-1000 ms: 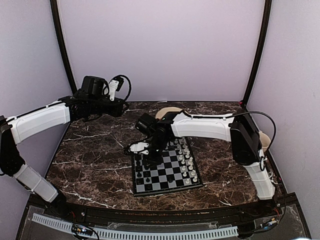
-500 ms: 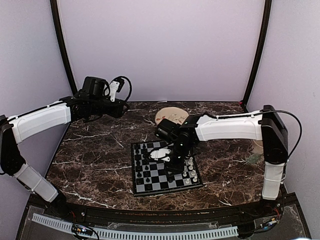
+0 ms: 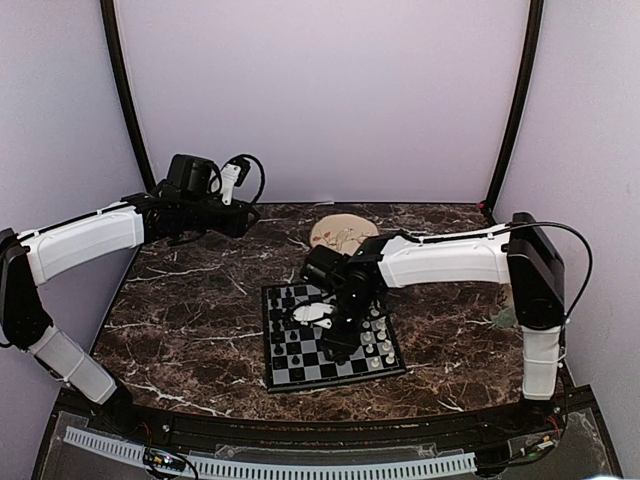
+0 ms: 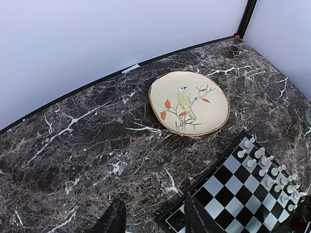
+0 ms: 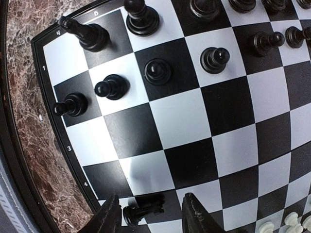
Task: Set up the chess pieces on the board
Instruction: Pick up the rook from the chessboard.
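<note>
The right gripper [image 5: 150, 218] hangs low over the board with its two dark fingers [image 5: 109, 216] parted. At the bottom edge of its wrist view a tiny black plastic chessman [image 5: 142, 210] lies on its side between them. It is close to the finger on the frame's left and clear of the other, so the jaws stand open and grip nothing.

The fallen piece rests near the lower left rim of the small square chessboard [image 5: 194, 121], which has black and white squares and a thin black border. Above it in that frame, more black chessmen [image 5: 158, 72] stand upright, loosely scattered over the upper left squares and along the top edge. Tiny white plastic chessmen [image 5: 291, 221] show in the lower right corner.

In the overhead view the board lies at lower centre of the dark, white-veined marble tabletop [image 3: 190, 320]. The right arm reaches in from the frame's right, and its wrist covers the middle of the board. The white pieces line the board's right side.

Above the board in the frame sits a round beige plate [image 3: 340, 232] painted with a bird on a twig, near the board's far corner but apart from it.

The left gripper [image 4: 153, 221] is held above the upper left of the table, well apart from the board's pieces. Its fingers are spread, with only marble showing between them. In its wrist view the board's corner shows at lower right, partly behind one fingertip.
</note>
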### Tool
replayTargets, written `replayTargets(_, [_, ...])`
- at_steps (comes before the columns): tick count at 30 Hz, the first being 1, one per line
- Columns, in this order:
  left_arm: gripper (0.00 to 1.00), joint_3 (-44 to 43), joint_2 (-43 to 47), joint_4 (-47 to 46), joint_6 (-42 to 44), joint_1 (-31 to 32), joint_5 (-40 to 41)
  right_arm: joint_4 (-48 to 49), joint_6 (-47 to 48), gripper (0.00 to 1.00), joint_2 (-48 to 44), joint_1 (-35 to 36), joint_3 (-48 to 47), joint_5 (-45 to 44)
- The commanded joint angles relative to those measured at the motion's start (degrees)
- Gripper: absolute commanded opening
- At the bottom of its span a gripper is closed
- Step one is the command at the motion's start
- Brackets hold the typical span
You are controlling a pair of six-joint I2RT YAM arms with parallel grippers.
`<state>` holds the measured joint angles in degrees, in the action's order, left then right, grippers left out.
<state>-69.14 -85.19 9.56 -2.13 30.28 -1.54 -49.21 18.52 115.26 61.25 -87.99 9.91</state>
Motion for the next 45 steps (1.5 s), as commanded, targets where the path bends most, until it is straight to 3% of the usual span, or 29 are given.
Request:
replayTargets(1, [0.43,-0.17,0.81,0.40,0.51,0.13,-0.62,1.02,-1.60,0.44,1.58,1.10,-2.02,-3.39])
replayTargets(12, [0.43,-0.18,0.33,0.42,0.46,0.12,-0.80,1.33,-1.22,0.50,0.32,1.26,1.99,-7.33])
replayTargets(27, [0.43,-0.25,-0.50,0.48,0.37,0.08,-1.18,-1.10,-0.35,0.51,-2.79,1.25,7.30,-8.15])
replayTargets(34, [0.43,-0.37,-0.80,0.48,0.24,0.09,-1.47,-0.64,-0.33,0.44,-3.26,0.73,8.09,-8.49])
replayTargets(45, [0.43,-0.54,-1.03,0.82,0.15,0.13,-1.57,0.17,-0.73,0.25,-2.17,-1.09,7.69,-8.20])
